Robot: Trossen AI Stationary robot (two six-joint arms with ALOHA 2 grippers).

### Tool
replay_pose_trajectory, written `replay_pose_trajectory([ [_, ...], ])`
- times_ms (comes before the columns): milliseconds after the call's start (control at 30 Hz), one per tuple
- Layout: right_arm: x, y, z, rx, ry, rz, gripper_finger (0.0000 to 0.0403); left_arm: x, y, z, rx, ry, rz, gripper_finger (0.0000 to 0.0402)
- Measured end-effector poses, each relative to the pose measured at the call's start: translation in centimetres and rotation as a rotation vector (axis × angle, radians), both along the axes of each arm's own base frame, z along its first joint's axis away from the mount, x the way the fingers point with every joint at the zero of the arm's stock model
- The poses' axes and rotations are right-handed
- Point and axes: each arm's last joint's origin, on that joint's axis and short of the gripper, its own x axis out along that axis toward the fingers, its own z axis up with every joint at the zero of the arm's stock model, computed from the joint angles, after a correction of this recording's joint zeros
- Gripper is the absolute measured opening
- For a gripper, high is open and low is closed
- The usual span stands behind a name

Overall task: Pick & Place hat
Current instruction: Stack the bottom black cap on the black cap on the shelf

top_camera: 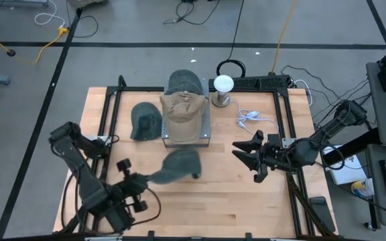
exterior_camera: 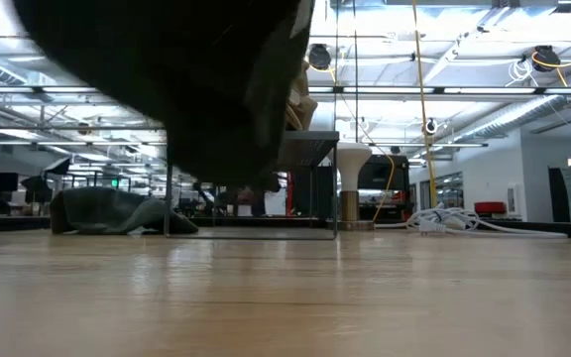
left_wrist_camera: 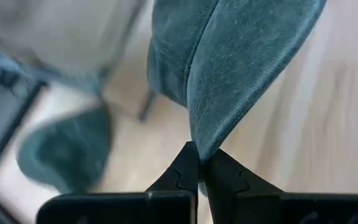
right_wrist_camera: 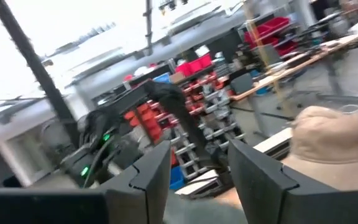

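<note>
Dark green hat (top_camera: 177, 165) with teal-grey fabric; tan hat (top_camera: 182, 112); two more dark green hats (top_camera: 145, 120), (top_camera: 184, 83); pale wooden table (top_camera: 233, 201); white cable (top_camera: 250, 118).

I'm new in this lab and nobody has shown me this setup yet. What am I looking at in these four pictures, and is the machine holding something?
It is a robot with two dark arms at a wooden table. One picture looks straight down from above, one looks level across the tabletop, and two come from cameras on the arms' wrists.

The left gripper is shut on the brim of a dark green hat, held over the table; that hat is the big dark shape in the level picture. The right gripper waits open on the right side, holding nothing.

A metal stand carries a tan hat with a grey-green hat behind it. Another green hat lies left of the stand. A white lamp and a white cable lie to its right.
</note>
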Motion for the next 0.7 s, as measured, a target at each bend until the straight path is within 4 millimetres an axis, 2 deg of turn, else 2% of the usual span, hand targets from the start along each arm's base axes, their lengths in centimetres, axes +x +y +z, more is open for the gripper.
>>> replay_pose_trajectory([
  [200,-0.5,0.2,0.5,-0.041,-0.041,0.153,0.0154,2.9,0.8,3.7,0.041,-0.151,-0.092,0.0008],
  [400,-1.1,0.3,1.2,-0.181,-0.091,0.290,0.0157,5.3,1.9,7.6,0.053,-0.301,-0.132,0.0008],
  [533,-2.0,0.4,2.3,-0.354,-0.229,0.453,0.0155,6.0,3.5,10.4,0.085,-0.401,-0.072,0.0008],
  [700,-2.6,0.1,3.3,-0.408,-0.341,0.459,0.0151,6.8,5.3,13.4,0.141,-0.497,-0.026,0.0008],
])
